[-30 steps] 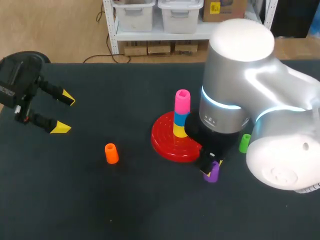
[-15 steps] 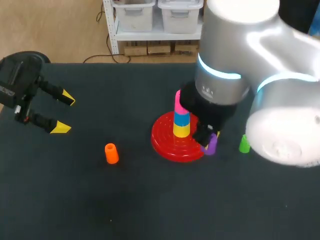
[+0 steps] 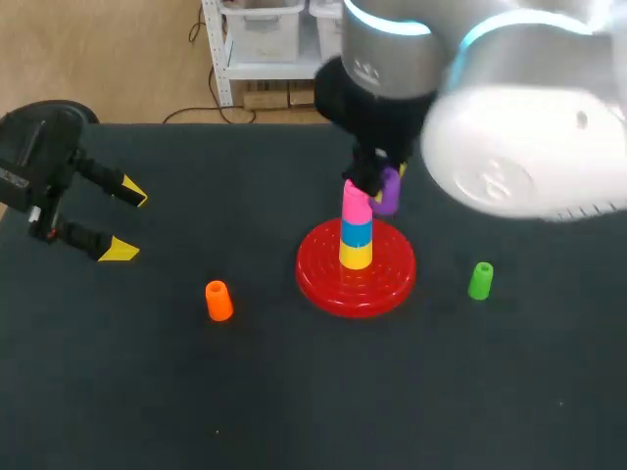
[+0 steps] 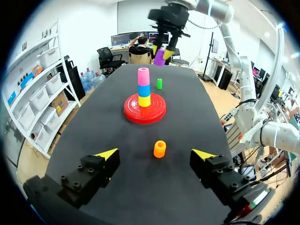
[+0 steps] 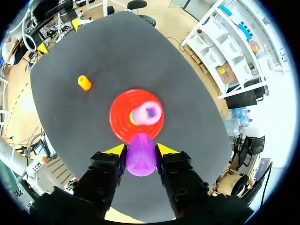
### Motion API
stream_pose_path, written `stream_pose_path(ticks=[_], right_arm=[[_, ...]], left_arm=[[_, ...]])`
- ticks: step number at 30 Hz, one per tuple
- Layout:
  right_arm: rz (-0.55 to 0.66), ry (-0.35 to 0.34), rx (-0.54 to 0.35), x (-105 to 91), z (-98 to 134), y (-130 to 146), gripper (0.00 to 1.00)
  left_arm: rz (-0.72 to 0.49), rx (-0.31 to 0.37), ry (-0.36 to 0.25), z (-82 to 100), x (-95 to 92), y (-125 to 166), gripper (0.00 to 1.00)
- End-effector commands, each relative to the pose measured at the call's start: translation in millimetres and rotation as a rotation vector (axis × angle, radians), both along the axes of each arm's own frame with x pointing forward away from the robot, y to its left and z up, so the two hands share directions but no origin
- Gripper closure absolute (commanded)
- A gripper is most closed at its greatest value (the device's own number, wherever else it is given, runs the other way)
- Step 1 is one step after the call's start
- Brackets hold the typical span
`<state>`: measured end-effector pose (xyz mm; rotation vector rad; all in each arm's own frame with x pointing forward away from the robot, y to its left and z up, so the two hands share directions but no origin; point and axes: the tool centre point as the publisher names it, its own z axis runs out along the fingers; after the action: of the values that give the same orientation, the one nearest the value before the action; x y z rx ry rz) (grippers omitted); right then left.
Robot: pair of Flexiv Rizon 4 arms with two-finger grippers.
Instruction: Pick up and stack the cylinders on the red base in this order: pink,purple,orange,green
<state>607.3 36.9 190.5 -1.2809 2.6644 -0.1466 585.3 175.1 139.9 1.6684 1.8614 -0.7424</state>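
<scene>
Right jaws grip purple cylinder [image 5: 140,160], aloft near pink cylinder [image 3: 356,202].

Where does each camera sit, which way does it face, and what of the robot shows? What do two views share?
Head: above and behind, facing down on the table; left fingers and right arm show.
Left wrist: on the left arm, facing along the table to the base; the left fingers show.
Right wrist: above the base, facing down; the right fingers grip the purple cylinder.
Shared: both wrist views show the orange cylinder.
</scene>
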Motion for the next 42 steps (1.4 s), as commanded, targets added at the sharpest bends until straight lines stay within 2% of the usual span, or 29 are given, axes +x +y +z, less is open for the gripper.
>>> stream_pose_path(ticks=[1, 4, 11, 29, 42], right_arm=[[-0.003, 0.055, -0.039, 26.3, 8.0, 17.0, 1.00], [-0.001, 0.057, -0.040, 35.8, 11.5, 22.1, 1.00], [0.005, 0.089, -0.034, 43.4, 8.2, 23.4, 1.00], [0.005, 0.113, -0.017, 36.9, -9.2, 11.1, 1.00], [0.026, 0.117, -0.023, 37.7, -11.0, 16.9, 1.00]], left_arm=[[-0.002, -0.002, -0.001, -0.4, 0.2, 0.8, 0.00], [-0.002, -0.002, -0.001, -0.4, 0.2, 0.8, 0.00], [-0.002, -0.002, -0.001, -0.4, 0.2, 0.8, 0.00], [-0.002, -0.002, -0.001, -0.4, 0.2, 0.8, 0.00], [-0.002, -0.002, -0.001, -0.4, 0.2, 0.8, 0.00]])
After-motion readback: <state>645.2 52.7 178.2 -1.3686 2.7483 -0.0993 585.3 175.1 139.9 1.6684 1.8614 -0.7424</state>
